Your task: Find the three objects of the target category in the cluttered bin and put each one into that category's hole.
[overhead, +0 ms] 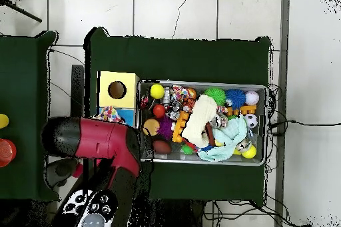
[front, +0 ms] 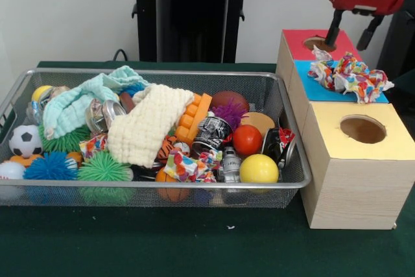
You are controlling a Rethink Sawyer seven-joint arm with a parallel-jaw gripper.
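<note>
One confetti-print cloth [front: 351, 77] lies crumpled on the blue box top [front: 310, 89], covering most of it, so no hole shows there; a second confetti cloth [front: 189, 165] sits in the bin [front: 162, 185] near its front wall, wedged between an orange ball and a small clear bottle [front: 229, 162]; a third patch of the same print [front: 93, 144] shows at the left edge of the cream waffle-knit cloth [front: 148, 124], partly buried, and whether it is a whole cloth cannot be told.

The gripper [front: 352, 30] hangs above the blue box top, over the crumpled cloth, with its two dark fingers [front: 334, 28] spread apart and nothing between them; in the overhead view the red arm [overhead: 100, 141] hides the gripper and most of the red and blue boxes.

Three wooden boxes stand in a row just beside the bin's right end; the yellow-topped box [front: 358, 167] is nearest the camera, with one open round hole.

In the bin, counted: one mint-green towel [front: 81, 102], one soccer ball [front: 25, 141], one red ball [front: 247, 139], two yellow balls [front: 259, 169], one purple spiky ball [front: 228, 114], one blue spiky ball [front: 50, 167], two green spiky balls [front: 102, 168], one orange block piece [front: 194, 119], at least two cans [front: 211, 135]; several things under the cloths are too covered to name; a white ball [front: 9, 172] is cut off by the left edge.
</note>
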